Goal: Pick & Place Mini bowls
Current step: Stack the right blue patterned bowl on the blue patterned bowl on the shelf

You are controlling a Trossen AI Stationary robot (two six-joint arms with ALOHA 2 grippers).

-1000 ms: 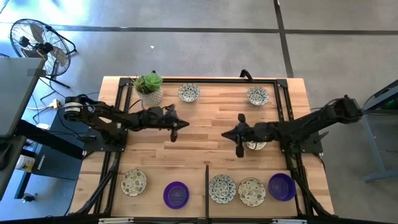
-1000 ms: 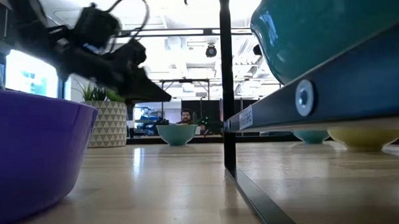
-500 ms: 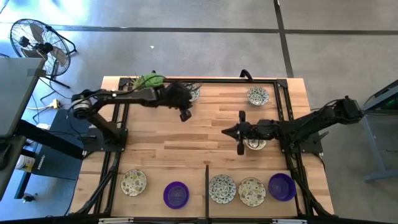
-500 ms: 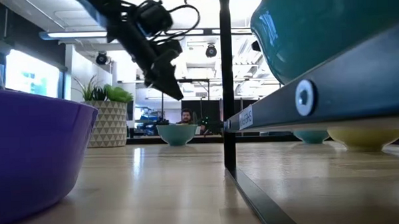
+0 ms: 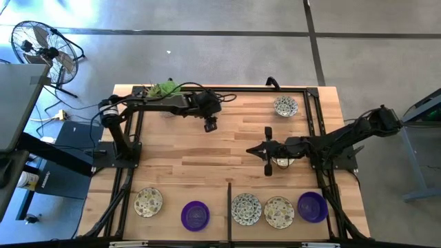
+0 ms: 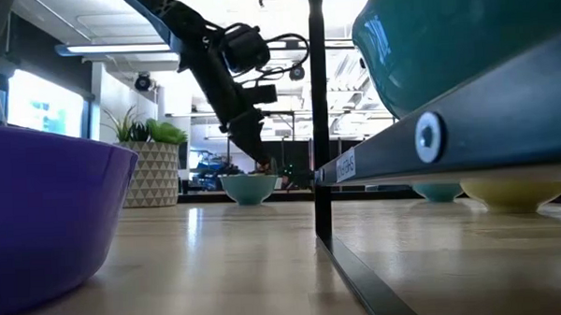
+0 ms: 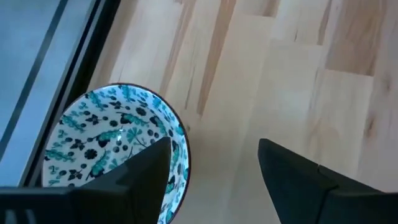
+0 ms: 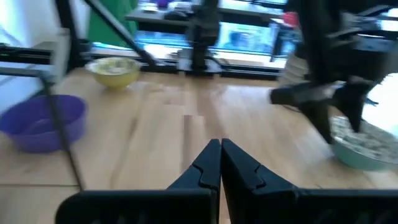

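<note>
My left gripper (image 5: 210,125) hangs open at the table's far side, fingers tipped down just above a white mini bowl with a green pattern (image 7: 106,146). One finger (image 7: 149,171) stands over the bowl's rim and the other over bare wood. The low view shows this gripper (image 6: 262,165) close above the bowl (image 6: 249,188). In the high view the arm covers most of the bowl. My right gripper (image 5: 267,165) is shut over the table's middle right, holding nothing. A patterned bowl (image 5: 282,161) sits under its arm.
Another patterned bowl (image 5: 286,106) sits at the far right. Along the near edge stand three patterned bowls (image 5: 148,201) (image 5: 246,209) (image 5: 278,211) and two purple ones (image 5: 195,215) (image 5: 312,206). The plant (image 5: 165,88) is behind the left arm. A black frame (image 5: 229,207) rims the table.
My left gripper has swung from the table's middle toward the far edge and a little right, to the far patterned bowl. It has tipped from level to pointing down over the bowl and opened.
</note>
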